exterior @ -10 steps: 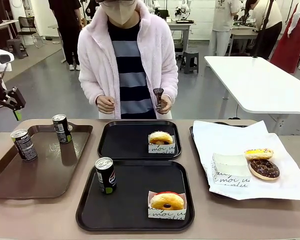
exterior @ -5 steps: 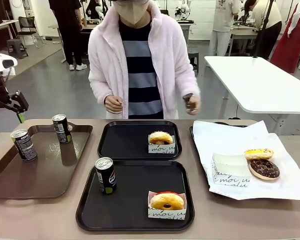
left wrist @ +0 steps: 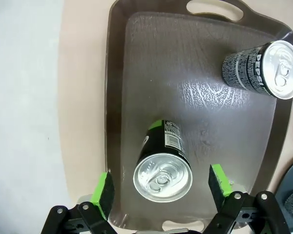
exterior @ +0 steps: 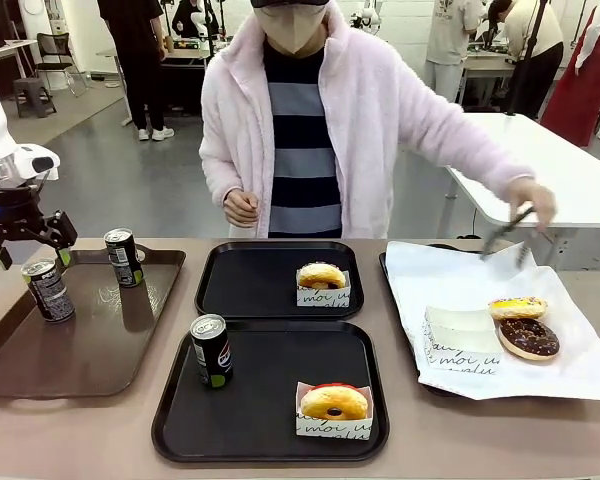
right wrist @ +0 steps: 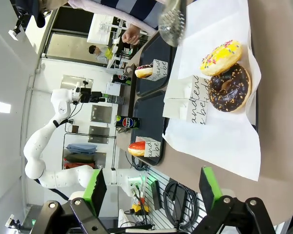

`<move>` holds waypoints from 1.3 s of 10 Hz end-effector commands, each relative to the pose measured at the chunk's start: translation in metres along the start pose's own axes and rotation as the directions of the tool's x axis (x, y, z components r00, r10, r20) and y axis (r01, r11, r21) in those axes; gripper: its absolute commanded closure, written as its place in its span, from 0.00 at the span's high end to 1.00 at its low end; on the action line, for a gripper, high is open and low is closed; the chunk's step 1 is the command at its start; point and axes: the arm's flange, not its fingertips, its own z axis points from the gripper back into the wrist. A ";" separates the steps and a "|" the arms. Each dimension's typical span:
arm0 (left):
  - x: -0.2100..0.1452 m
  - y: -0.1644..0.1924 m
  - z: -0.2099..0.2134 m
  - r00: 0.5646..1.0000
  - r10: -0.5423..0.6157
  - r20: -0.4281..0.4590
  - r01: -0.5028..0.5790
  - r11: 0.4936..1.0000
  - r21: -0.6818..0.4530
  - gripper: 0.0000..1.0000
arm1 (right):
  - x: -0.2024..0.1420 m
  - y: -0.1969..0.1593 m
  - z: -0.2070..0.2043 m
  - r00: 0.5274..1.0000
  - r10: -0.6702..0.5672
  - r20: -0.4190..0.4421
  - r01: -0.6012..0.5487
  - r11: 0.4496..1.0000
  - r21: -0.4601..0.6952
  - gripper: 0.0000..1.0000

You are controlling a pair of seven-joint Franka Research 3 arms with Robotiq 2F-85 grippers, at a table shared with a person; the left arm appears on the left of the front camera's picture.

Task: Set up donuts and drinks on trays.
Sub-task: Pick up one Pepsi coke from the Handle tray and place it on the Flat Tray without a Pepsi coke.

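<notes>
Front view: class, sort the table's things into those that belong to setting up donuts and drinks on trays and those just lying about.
Belong to the job:
near black tray
far black tray
near sleeved donut
far sleeved donut
can on the near tray
left spare can
right spare can

Lying about:
brown tray
paper-lined tray
yellow sprinkled donut
chocolate donut
empty sleeves

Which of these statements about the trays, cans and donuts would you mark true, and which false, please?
1. The near black tray holds a can and a donut. True.
2. The far black tray holds a can. False: it holds one donut alone.
3. Two cans stand on the brown tray. True.
4. The left gripper is shut on a can. False: its jaws stand open above a can.
5. The person holds a donut. False: the hand holds tongs.
</notes>
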 end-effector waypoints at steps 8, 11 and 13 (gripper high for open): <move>-0.007 0.003 -0.026 0.998 -0.061 -0.013 0.059 0.994 -0.095 1.00 | -0.001 -0.001 0.002 1.000 0.011 -0.004 -0.011 1.000 0.013 1.00; -0.003 0.003 -0.035 0.998 -0.051 -0.020 0.050 0.996 -0.079 1.00 | -0.001 -0.001 0.002 1.000 0.011 -0.004 -0.011 1.000 0.013 1.00; -0.002 0.004 -0.041 0.998 -0.047 -0.033 0.044 0.996 -0.074 1.00 | -0.001 -0.001 0.002 1.000 0.011 -0.004 -0.011 1.000 0.013 1.00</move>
